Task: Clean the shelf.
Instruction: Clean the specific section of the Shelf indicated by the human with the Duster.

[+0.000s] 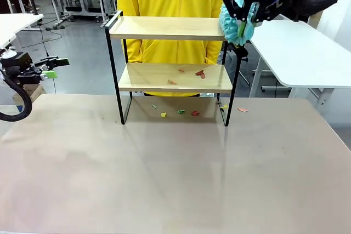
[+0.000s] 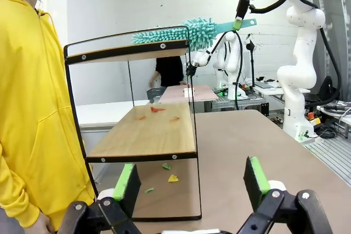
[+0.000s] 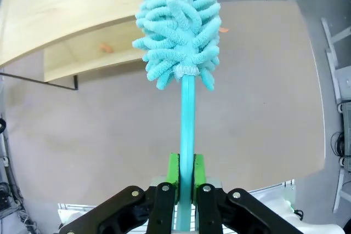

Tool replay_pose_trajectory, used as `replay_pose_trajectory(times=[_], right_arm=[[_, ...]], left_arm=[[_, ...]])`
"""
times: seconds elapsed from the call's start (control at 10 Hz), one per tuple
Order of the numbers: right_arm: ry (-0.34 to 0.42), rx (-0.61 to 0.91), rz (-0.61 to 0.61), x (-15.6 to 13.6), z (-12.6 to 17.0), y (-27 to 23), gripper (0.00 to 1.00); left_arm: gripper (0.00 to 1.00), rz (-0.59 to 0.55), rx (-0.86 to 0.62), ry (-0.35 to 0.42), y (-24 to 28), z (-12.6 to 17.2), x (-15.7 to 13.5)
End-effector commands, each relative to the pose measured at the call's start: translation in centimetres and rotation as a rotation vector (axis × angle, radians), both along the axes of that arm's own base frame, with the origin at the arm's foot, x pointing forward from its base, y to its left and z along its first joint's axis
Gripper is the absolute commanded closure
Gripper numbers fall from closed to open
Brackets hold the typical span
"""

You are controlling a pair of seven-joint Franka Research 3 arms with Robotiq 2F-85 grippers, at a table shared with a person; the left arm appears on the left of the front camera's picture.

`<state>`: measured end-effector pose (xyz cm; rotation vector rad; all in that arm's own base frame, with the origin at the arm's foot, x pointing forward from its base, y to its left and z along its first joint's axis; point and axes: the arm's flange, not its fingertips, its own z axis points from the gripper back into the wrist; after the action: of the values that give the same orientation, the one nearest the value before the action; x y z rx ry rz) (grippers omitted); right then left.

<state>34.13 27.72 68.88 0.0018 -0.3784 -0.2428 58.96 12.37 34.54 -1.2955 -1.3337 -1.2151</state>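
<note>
Standing at twelve o'clock on the table point(image 1: 164, 179), the shelf point(image 1: 167, 28) is running its boards from nine to three. I am clamping my right gripper point(image 3: 186, 171) on the duster point(image 3: 181, 20) by its handle, the head hanging at the top board's three o'clock end. Scraps point(image 1: 200, 73) are lying on the lower board. My left gripper point(image 2: 192, 182) is hovering wide at nine o'clock, farther off.

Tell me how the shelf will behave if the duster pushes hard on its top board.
The shelf looks light, a thin black frame with two boards, so it would probably slide or rock. Tall on narrow feet, it might tip under a sideways push up top. The duster in the right hand has soft fronds that likely give first.
</note>
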Motion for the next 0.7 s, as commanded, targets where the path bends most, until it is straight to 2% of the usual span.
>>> replay_pose_trajectory(times=[0.0, 0.1, 0.3, 0.5, 0.6], right_arm=[[0.023, 0.025, -0.03, 0.8, -0.2, 0.2, 0.87], [0.0, 0.0, 0.0, 0.0, 0.0, 0.0, 0.87], [-0.024, 0.085, 0.259, -1.5, 1.2, 0.1, 0.87], [0.005, 0.131, 0.481, -2.6, 1.2, 0.1, 0.87], [0.013, 0.136, 0.63, -3.4, 1.2, 0.4, 0.87]], left_arm=[[0.0, 0.002, 0.005, -0.007, 0.1, 0.3, 0.0], [0.0, 0.002, 0.005, -0.007, 0.1, 0.3, 0.0], [0.0, 0.002, 0.005, -0.007, 0.1, 0.3, 0.0], [0.0, 0.002, 0.005, -0.007, 0.1, 0.3, 0.0], [0.0, 0.002, 0.005, -0.007, 0.1, 0.3, 0.0]])
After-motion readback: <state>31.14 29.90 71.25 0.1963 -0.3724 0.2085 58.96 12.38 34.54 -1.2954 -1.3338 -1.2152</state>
